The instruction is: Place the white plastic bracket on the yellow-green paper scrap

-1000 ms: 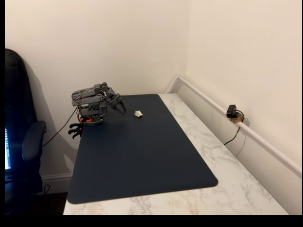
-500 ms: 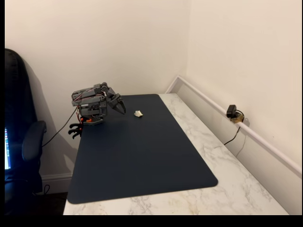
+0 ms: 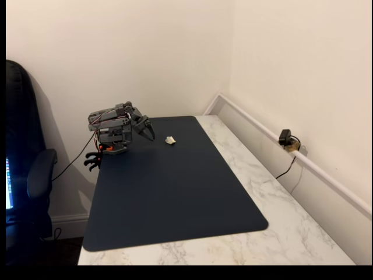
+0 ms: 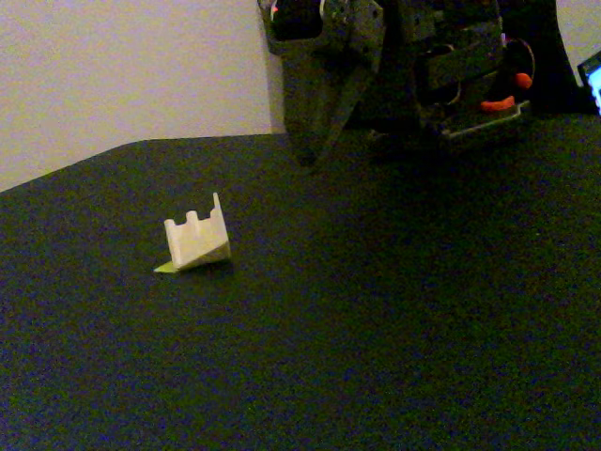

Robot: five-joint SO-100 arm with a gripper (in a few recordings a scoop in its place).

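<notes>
On the dark blue mat [image 3: 175, 192] that covers part of the marble-patterned worktop [image 3: 274, 198], the small off-white plastic bracket [image 4: 197, 241] with its notched top edge sits over the thin strip of yellow-green paper scrap [image 4: 163, 268], only a sliver of which peeks out at the bracket's lower left corner in a fixed view; from the higher, farther fixed view the bracket [image 3: 170, 140] is just a pale speck near the mat's far edge. My claw [image 3: 148, 130] hangs folded back by my base, near the bracket but clear of it, tips pointing down and carrying nothing; the fingers look close together, though they are too small and dark for me to say for certain how far they stand apart. I judge the placing to be done, or very nearly so. The risks from here are mostly of my own making: if I swing forward or drop low while resettling, a fingertip could clip the bracket and push it off the scrap, and the paper is so light that a nudged bracket might drag it along or flip it. The bracket also seems to rest on a slanted face, so a small knock to the worktop could tip it over.
</notes>
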